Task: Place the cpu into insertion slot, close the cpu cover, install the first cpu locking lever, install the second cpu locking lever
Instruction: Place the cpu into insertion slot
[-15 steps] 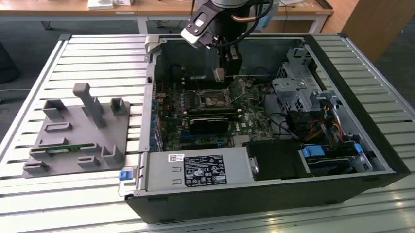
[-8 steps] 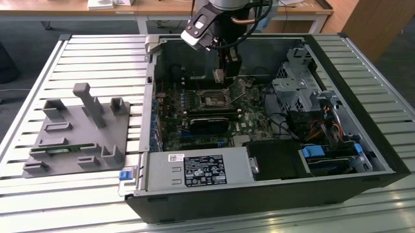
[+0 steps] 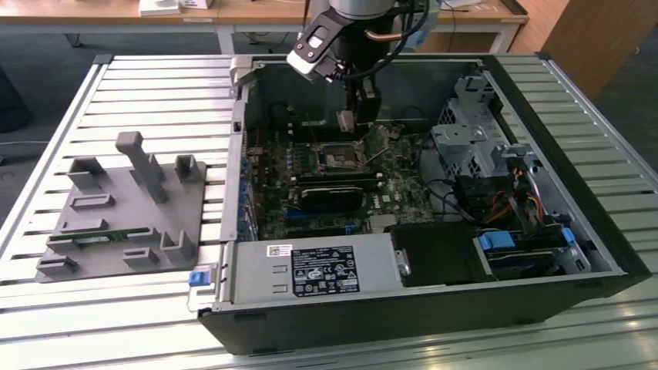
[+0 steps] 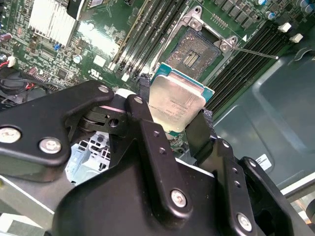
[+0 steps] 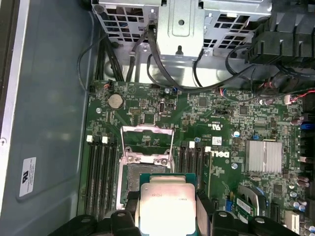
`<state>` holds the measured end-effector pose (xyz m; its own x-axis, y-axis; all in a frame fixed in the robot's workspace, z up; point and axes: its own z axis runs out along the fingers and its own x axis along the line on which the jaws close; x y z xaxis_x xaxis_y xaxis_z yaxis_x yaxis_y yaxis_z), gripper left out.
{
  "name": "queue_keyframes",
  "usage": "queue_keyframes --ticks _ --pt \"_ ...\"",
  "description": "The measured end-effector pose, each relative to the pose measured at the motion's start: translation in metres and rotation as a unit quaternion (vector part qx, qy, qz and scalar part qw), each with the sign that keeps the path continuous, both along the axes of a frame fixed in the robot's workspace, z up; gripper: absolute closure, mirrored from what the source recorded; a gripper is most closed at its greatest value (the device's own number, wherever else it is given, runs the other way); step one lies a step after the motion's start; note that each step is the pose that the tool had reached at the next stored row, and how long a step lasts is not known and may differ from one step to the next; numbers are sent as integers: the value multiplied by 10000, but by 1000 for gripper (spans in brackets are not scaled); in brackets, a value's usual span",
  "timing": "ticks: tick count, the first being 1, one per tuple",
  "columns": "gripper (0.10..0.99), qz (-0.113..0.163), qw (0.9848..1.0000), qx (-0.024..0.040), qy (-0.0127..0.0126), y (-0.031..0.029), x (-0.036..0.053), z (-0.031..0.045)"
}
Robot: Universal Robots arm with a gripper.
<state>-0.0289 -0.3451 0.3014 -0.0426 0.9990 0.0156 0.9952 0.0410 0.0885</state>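
While the cpu [image 4: 177,101] is pinched by its edges in the end effector [image 4: 173,118], it is held clear above the motherboard [image 5: 216,113], near the insertion slot [image 4: 194,51] but not seated in it. The cpu cover [image 5: 147,142] is seen hinged up off the slot. The open computer case [image 3: 494,308] is carried on the slatted bench [image 3: 134,85].

The arm [image 3: 355,11] ends in a grey metal wrist joint, with black cables [image 3: 396,46] looping beside it and a white-and-black camera block [image 3: 311,48] bolted on. The pincer [image 4: 174,101] is built of matte black linkage bars pinned with silver screws [image 4: 178,197].
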Motion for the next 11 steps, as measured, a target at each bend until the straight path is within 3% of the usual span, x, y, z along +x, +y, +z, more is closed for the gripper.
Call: queue_keyframes --ticks 11 --pt "545 0 10000 0 0 36 0 -94"
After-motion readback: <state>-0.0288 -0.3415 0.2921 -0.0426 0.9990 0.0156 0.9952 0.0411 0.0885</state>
